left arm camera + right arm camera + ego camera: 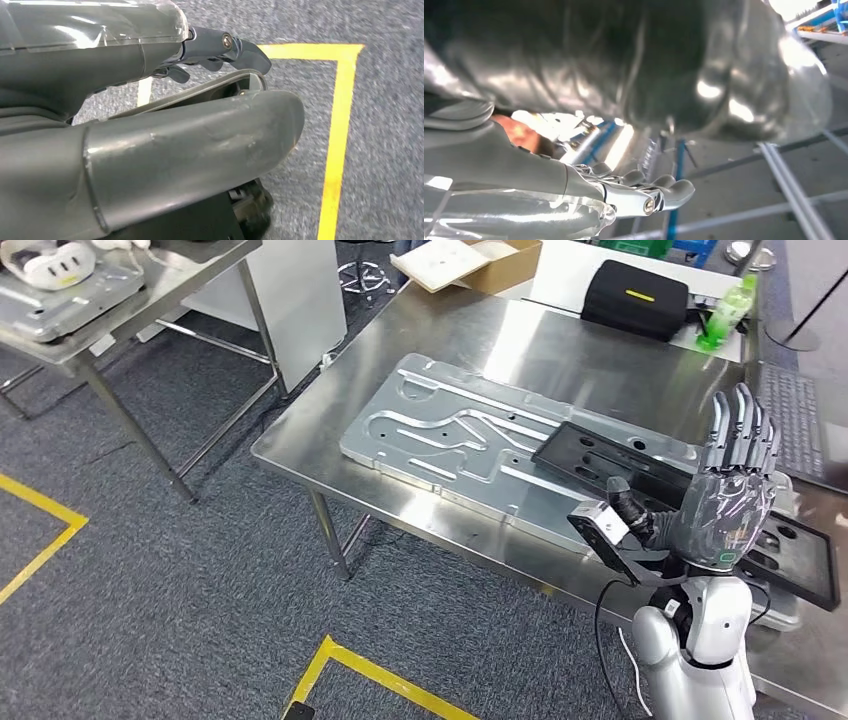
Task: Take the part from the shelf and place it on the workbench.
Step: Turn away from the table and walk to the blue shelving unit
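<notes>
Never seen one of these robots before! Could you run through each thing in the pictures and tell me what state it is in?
Right hand: raised over the workbench, fingers straight, holding nothing.
Left hand: hanging over the carpet, holding nothing.
Silver metal plate: lying flat on the workbench.
Black part: lying flat on top of the plate.
Cardboard box: open.
Black case: closed.
Green bottle: upright.

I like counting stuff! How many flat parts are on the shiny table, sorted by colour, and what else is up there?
Silver plates: 1
Black plates: 1
Black case: 1
Green bottle: 1
Cardboard box: 1
Total: 5
</notes>
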`<action>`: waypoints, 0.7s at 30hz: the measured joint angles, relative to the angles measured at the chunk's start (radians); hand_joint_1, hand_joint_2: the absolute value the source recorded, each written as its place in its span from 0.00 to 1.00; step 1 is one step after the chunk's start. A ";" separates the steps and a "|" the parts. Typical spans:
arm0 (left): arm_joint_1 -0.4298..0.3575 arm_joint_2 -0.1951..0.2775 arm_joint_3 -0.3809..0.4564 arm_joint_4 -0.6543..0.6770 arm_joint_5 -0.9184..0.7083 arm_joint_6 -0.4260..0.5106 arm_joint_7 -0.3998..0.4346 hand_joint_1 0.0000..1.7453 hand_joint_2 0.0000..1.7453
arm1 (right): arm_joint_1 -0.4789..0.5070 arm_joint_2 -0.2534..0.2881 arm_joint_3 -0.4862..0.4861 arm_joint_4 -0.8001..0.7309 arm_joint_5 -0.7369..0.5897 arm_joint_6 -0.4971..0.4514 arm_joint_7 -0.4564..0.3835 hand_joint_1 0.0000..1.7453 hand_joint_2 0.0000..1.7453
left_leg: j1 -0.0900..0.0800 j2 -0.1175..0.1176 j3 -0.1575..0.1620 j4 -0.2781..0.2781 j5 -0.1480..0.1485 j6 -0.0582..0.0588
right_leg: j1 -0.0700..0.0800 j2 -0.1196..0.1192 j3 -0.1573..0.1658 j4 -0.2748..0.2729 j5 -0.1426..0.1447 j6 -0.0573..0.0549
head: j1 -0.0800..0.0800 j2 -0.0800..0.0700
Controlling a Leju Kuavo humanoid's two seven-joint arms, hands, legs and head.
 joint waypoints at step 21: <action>-0.009 -0.001 0.002 0.000 -0.010 0.000 0.009 0.00 0.00 | -0.024 -0.004 0.039 0.055 0.023 0.012 -0.001 0.00 0.00 | 0.012 -0.052 -0.127 0.238 -0.105 -0.033 | -0.012 0.081 -0.010 -0.010 0.020 -0.027 | -0.004 0.000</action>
